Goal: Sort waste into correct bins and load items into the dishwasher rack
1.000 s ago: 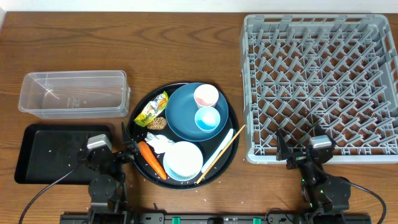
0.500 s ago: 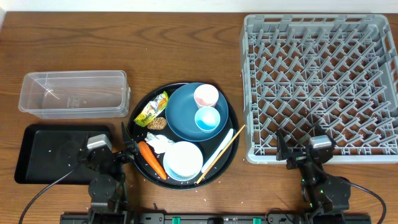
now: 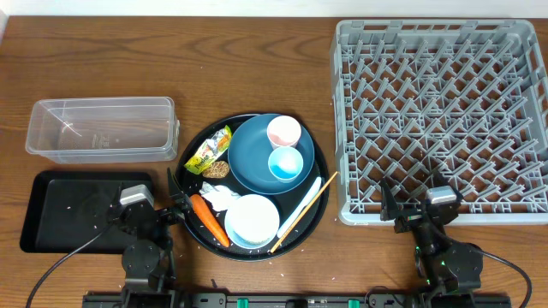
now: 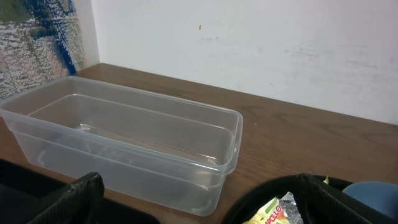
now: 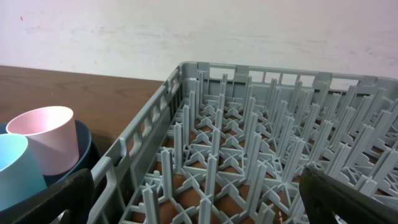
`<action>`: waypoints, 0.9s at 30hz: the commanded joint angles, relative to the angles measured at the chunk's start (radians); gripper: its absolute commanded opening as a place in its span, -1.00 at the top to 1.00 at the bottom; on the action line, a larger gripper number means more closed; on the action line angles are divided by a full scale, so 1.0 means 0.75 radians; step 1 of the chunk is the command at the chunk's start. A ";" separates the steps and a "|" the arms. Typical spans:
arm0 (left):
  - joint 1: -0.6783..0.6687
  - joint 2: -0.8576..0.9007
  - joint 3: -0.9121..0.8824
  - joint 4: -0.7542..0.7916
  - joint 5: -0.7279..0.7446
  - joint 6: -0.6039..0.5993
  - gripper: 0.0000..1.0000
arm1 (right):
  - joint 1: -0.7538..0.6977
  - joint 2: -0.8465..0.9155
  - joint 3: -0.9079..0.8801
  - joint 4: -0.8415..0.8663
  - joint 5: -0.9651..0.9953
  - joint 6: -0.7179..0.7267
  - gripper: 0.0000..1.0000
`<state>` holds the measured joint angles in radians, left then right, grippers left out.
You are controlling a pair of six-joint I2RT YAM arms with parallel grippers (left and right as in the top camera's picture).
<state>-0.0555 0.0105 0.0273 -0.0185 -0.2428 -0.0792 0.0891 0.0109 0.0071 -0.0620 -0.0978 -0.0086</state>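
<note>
Wooden tabletop (image 3: 240, 60), inspected from the near side. The grey dishwasher rack (image 3: 438, 111) takes up the right end, and no dish is seen among its pegs. A round black tray (image 3: 320, 201) sits at the centre and carries all the dishes and most of the waste. A clear plastic tub (image 3: 103, 101) stands to the left of it with nothing visible inside. A shallow black tray (image 3: 64, 210) lies just in front of the tub, nearer the arms. The left gripper (image 4: 196, 186) is raised at the near edge between the shallow tray and the round tray, jaws spread wide and gripping nothing. The right gripper (image 5: 196, 180) sits at the rack's near wall, jaws likewise wide apart and empty. On the round tray, a dark-blue plate (image 3: 253, 158) occupies the far half. A pale-blue bowl (image 3: 252, 220) rests in front of the plate. Wooden chopsticks (image 3: 330, 182) lie slanted along the right side, their far tips passing over the rim. A slim white utensil (image 3: 301, 205) lies just beside them. An orange carrot (image 3: 209, 219) lies to the left of the bowl. A yellow-green wrapper (image 3: 210, 151) sits at the plate's left edge. A pink cup (image 3: 283, 131) and a light-blue cup (image 3: 284, 162) stand on the plate, side by side. A crumpled white tissue (image 3: 219, 196) lies between the carrot and the plate. A small brown lump (image 3: 219, 169) lies just beyond the tissue.
</note>
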 commanded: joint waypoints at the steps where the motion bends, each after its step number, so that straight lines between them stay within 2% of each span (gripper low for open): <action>1: -0.003 -0.009 -0.031 -0.035 -0.027 -0.007 -0.96 | 0.004 -0.005 -0.002 -0.003 -0.010 -0.010 -0.98; 21: -0.003 -0.009 -0.031 -0.030 -0.026 -0.007 -0.96 | 0.004 -0.005 -0.002 -0.003 -0.010 -0.010 -0.99; 24: -0.003 -0.009 -0.031 0.063 0.094 -0.037 -0.96 | 0.004 -0.005 -0.002 -0.003 -0.010 -0.010 -0.98; 27: -0.003 -0.009 -0.031 0.092 0.120 -0.037 -0.96 | 0.004 -0.005 -0.002 -0.003 -0.010 -0.010 -0.98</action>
<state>-0.0555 0.0105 0.0151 0.0391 -0.1974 -0.0875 0.0891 0.0109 0.0071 -0.0624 -0.0978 -0.0082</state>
